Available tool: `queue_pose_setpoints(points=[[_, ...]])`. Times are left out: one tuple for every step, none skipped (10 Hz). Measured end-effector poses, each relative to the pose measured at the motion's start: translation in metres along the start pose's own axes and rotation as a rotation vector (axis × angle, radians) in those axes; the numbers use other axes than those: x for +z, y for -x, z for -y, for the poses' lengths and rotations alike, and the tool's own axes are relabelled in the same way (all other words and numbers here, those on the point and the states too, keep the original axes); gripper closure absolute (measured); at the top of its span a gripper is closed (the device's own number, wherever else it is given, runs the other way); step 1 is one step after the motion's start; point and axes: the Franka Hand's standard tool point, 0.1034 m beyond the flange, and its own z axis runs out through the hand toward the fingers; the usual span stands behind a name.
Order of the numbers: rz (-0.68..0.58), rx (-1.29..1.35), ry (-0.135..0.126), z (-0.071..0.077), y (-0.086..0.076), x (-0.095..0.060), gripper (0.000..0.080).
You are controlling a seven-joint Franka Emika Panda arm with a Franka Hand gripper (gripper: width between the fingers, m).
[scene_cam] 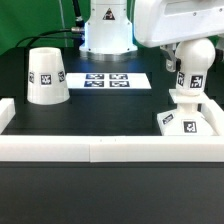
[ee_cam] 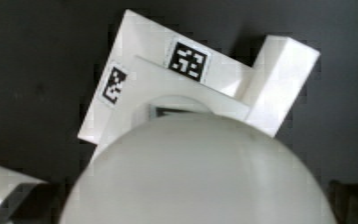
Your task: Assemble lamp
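Step in hand: fitting the bulb (scene_cam: 187, 99) into the base block (scene_cam: 187, 122); judged from the bulb standing upright on the block, this step looks under way but not yet done.

Gripper (scene_cam: 192, 66): directly above the bulb at the exterior view's right. The jaws stand at their widest and no grip on the bulb can be made out; whether the fingers touch it cannot be told.

Bulb: ball-shaped white part, seated on the base block. In the wrist view its rounded top (ee_cam: 190, 170) fills the near field, hiding the socket beneath.

Base block: flat white square with tags, resting by the near border wall (scene_cam: 100, 149) at the exterior view's right; its tagged face (ee_cam: 176, 70) shows in the wrist view.

Shade (scene_cam: 46, 76): truncated white cone standing on the table at the exterior view's left, well apart from bulb and base, untouched.

Marker board (scene_cam: 112, 81): flat strip lying far-centre, between shade and base; not part of the lamp.

Next move, as a judgement: close on the bulb and turn it to screw it into the base, without tilting it.
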Motion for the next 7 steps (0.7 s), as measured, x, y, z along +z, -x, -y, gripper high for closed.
queue_pose_setpoints(points=[[-0.004, -0.089, 0.004, -0.0012, -0.0009, -0.0006, 0.0101], [-0.004, -0.168, 0.011, -0.0022, -0.002, -0.0017, 0.0101], [-0.006, -0.263, 0.013, -0.0043, -0.0021, -0.0023, 0.0101], [-0.009, -0.339, 0.016, -0.0079, -0.0018, -0.003, 0.0101], [-0.009, -0.382, 0.018, -0.0085, -0.0027, -0.0038, 0.0101], [-0.007, -0.444, 0.023, -0.0092, -0.0033, -0.0046, 0.0101], [-0.003, -0.496, 0.028, -0.0102, -0.0028, -0.0044, 0.0101]])
